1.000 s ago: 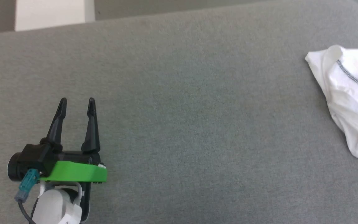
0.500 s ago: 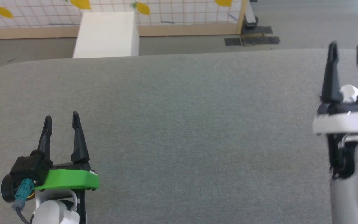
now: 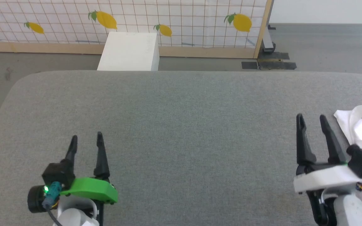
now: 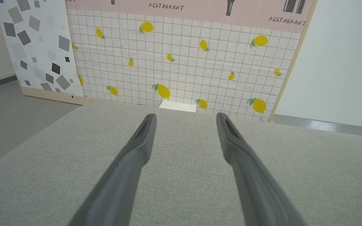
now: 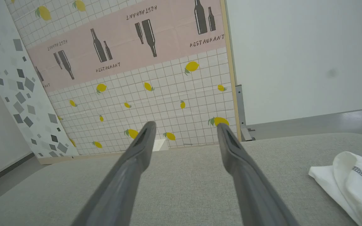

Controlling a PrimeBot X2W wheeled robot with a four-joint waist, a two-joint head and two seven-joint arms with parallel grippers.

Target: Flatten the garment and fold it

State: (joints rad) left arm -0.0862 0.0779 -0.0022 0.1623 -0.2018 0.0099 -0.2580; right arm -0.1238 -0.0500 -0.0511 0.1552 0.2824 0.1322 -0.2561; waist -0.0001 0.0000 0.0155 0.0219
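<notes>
Grey fabric table (image 3: 181, 125); white box (image 3: 127, 51) beyond; lemon-print grid panel (image 3: 184, 18) behind.

The head camera now looks higher (the whole picture shifts, not the things), so the lower part of the lemon wall (image 3: 181, 22) and the white box's upper part show beyond the table (image 3: 181, 100). The right gripper (image 3: 310, 116), high at the right edge half a second ago, now sits lower, just left of the garment (image 3: 361, 128).
</notes>
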